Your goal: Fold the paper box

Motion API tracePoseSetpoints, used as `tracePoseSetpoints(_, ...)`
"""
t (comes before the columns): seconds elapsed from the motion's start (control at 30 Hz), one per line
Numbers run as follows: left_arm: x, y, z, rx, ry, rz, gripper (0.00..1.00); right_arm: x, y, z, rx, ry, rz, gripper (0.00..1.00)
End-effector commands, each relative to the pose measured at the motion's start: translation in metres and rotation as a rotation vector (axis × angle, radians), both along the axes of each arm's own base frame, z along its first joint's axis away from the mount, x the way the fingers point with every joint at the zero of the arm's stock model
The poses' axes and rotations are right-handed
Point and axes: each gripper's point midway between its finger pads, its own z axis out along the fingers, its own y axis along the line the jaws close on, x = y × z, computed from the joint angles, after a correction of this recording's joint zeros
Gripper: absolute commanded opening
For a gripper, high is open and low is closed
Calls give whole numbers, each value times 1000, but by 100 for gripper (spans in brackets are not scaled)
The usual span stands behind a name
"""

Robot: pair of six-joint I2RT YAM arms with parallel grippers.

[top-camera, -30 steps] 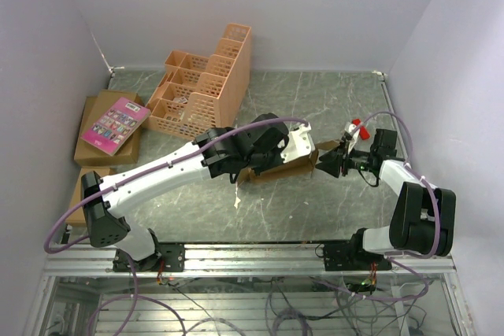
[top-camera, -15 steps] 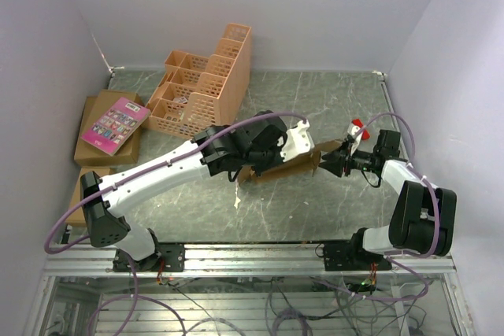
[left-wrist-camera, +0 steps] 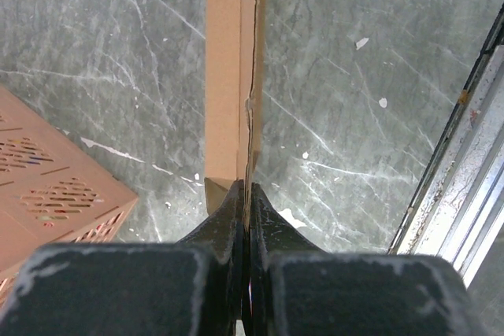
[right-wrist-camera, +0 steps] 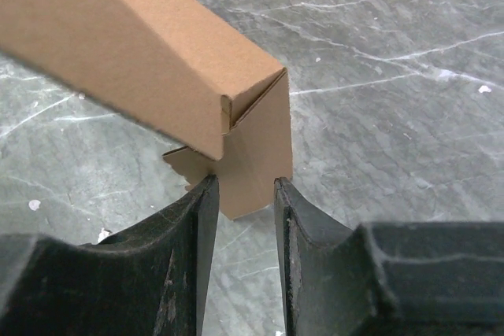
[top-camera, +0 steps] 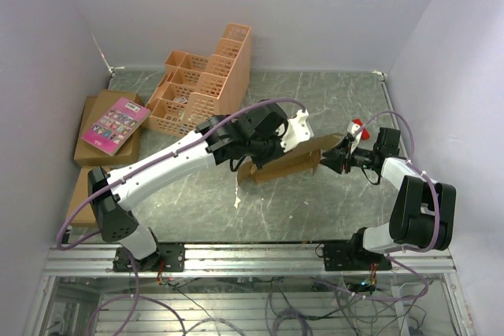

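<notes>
**At mid-worktop, the paper box between two grippers**

A little right of the centre of the grey marbled worktop [top-camera: 331,100], the paper box [top-camera: 285,164] lies as a long, shallow brown cardboard form. It runs slantwise from its low end nearer the near edge up toward the right edge. Whether that low end touches the stone I cannot tell.

The left gripper [left-wrist-camera: 246,191] comes in from above, and its jaws are pressed together on the thin upper edge of the cardboard. In the left wrist view the sheet shows edge-on, leaving the black fingers [left-wrist-camera: 228,218] and reaching straight away over the worktop.

The right gripper [right-wrist-camera: 244,188] meets the box's right-hand end. Here a folded side wall ends in a corner, and a flat end flap [right-wrist-camera: 256,155] hangs below it. The jaws stand partly apart with that flap just beyond their tips. One finger [right-wrist-camera: 201,226] sits at the flap's edge, but whether the fingertips touch it I cannot tell.

Toward the far-left corner stands an orange lattice crate [top-camera: 203,86], stepped in tiers; one corner of it also shows in the left wrist view. By the left edge a pink book [top-camera: 116,124] lies on top of closed brown cartons [top-camera: 93,151], well apart from the box.
</notes>
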Motion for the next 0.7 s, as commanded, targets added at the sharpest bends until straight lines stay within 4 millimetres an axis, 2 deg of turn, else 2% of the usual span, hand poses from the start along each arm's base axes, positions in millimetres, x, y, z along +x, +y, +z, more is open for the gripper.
tracePoseSetpoints(0.0, 2, -3, 0, 16, 53, 8, 7, 13, 0, 8, -15, -69, 4, 34)
tracePoseSetpoints(0.17, 8, -2, -13, 87, 54, 6, 7, 18, 3, 7, -9, -56, 3, 34)
tracePoseSetpoints(0.47, 5, -8, -11, 77, 83, -16, 7, 23, 6, 5, 5, -53, 28, 35)
tracePoseSetpoints(0.67, 4, -10, -9, 60, 100, -22, 7, 28, 9, 11, 38, -60, 65, 35)
